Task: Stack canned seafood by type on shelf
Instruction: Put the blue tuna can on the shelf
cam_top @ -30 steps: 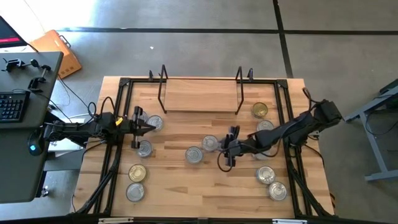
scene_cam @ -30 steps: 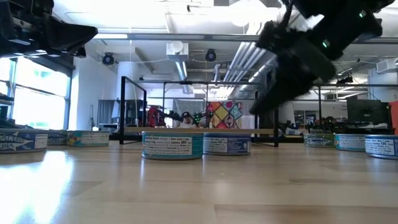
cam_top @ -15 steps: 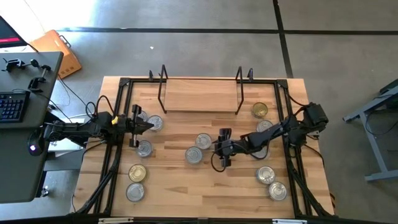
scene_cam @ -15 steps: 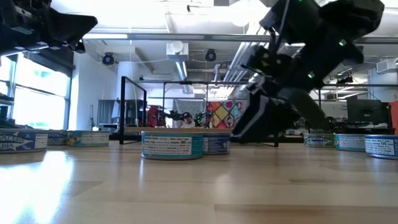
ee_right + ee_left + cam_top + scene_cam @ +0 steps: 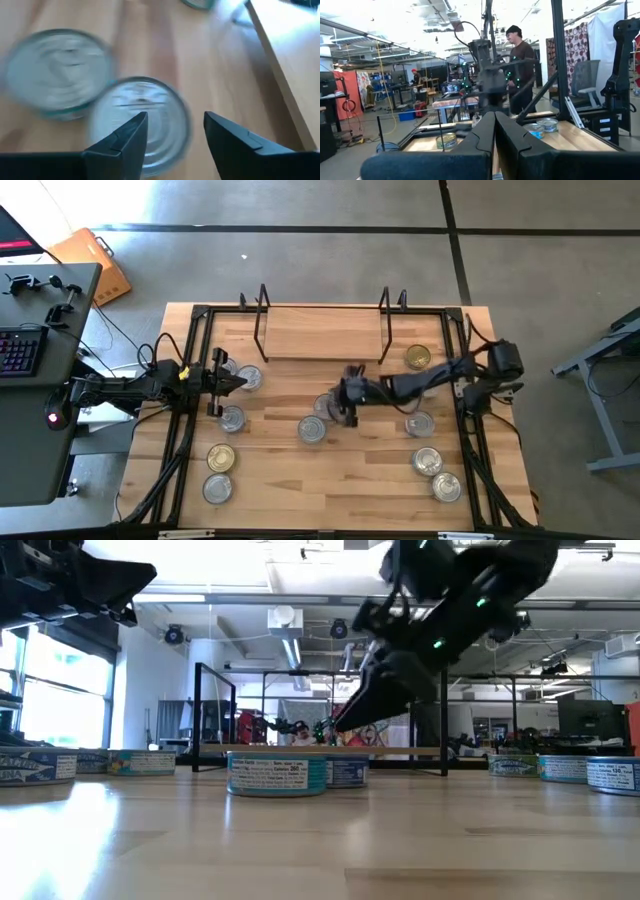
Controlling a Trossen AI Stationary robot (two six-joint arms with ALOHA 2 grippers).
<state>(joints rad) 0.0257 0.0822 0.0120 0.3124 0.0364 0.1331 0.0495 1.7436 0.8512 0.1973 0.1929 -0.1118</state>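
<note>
Several silver-topped tins of canned seafood lie on the wood table, and a gold-topped one (image 5: 417, 358) sits at the far right. The shelf (image 5: 322, 335) stands at the far edge with no tin on its board. My right gripper (image 5: 345, 395) hangs open, slanting down over a silver tin (image 5: 142, 122) at mid-table, its fingers above the tin's top. A second silver tin (image 5: 57, 72) lies just beside that one. My left gripper (image 5: 235, 383) waits shut at the table's left, raised above the tins there.
Tins lie by the left arm (image 5: 232, 418) (image 5: 220, 457) and along the right side (image 5: 428, 461) (image 5: 446, 486). The table's black frame (image 5: 200, 315) rings the work area. Bare wood lies along the near edge. A person stands in the room beyond the table (image 5: 520, 60).
My right gripper has swung toward the table's left and far edge, from right of the two middle tins to over the farther one. That tin now stands a little farther left than a second ago.
</note>
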